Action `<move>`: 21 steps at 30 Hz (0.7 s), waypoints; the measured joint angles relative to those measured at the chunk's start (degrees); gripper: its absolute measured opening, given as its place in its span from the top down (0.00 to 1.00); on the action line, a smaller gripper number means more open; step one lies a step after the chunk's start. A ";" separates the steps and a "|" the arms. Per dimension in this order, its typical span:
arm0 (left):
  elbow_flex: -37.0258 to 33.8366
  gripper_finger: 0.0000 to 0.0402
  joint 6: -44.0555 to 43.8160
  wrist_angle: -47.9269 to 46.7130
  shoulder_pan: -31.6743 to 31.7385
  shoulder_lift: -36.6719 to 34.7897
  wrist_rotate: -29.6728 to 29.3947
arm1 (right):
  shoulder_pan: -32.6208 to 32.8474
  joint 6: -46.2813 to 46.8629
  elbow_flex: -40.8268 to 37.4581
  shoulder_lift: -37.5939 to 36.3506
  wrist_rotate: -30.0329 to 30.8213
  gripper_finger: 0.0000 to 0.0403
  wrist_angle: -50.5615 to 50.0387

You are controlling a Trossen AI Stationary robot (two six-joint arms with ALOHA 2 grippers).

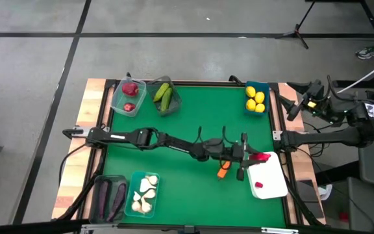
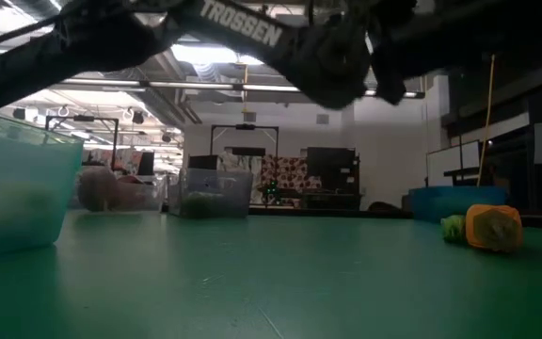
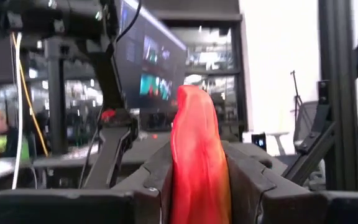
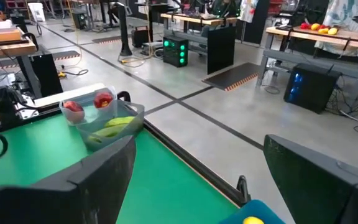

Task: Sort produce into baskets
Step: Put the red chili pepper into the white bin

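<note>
- Two dark fingers (image 3: 247,180) of the left gripper (image 3: 197,186) are clamped on a red pepper (image 3: 197,155); we see it standing upright between the pads in the left wrist view, tip up.
- From above, that left gripper (image 1: 247,158) hangs at the near edge of the flat white tray (image 1: 274,185), with the pepper (image 1: 260,156) poking out over the tray's rim.
- One red piece (image 1: 259,185) already lies on the tray, so we judge this the delivery step for a pepper — carry done, release not yet made.
- Just beside the gripper, on the green mat, the orange carrot (image 1: 222,172) lies unsorted; the low view shows it (image 2: 493,227) alone on the mat.
- Further out, the other tubs look filled: yellow lemons (image 1: 255,99), green cucumbers (image 1: 163,95), red round fruits (image 1: 130,91), white garlic bulbs (image 1: 145,194) and dark eggplants (image 1: 109,195).
- The right gripper (image 4: 197,180) waits off the table's right side, jaws spread wide and empty.
- Next, we reckon, the left arm should move a little further over the tray, lower, and open — clear of the red piece there — then go for the carrot.
</note>
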 joint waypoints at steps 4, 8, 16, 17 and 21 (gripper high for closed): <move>3.14 0.75 2.32 3.59 -0.44 3.93 -0.06 | 0.00 0.39 0.00 0.02 -0.39 0.13 -0.73; 3.25 0.75 2.71 5.26 -0.21 4.58 -0.58 | 0.00 1.55 0.00 0.02 -0.55 0.13 -1.34; 3.39 0.75 -1.87 -3.49 0.61 4.45 -0.40 | 0.00 1.65 -0.02 0.04 -1.46 0.13 -1.56; 3.38 0.75 -2.13 -3.54 0.76 4.45 -0.39 | 0.00 1.66 -0.02 0.04 -1.45 0.13 -1.56; 3.38 0.75 -1.40 -1.87 1.09 4.45 -0.27 | 0.00 1.64 -0.02 0.04 -1.46 0.13 -1.56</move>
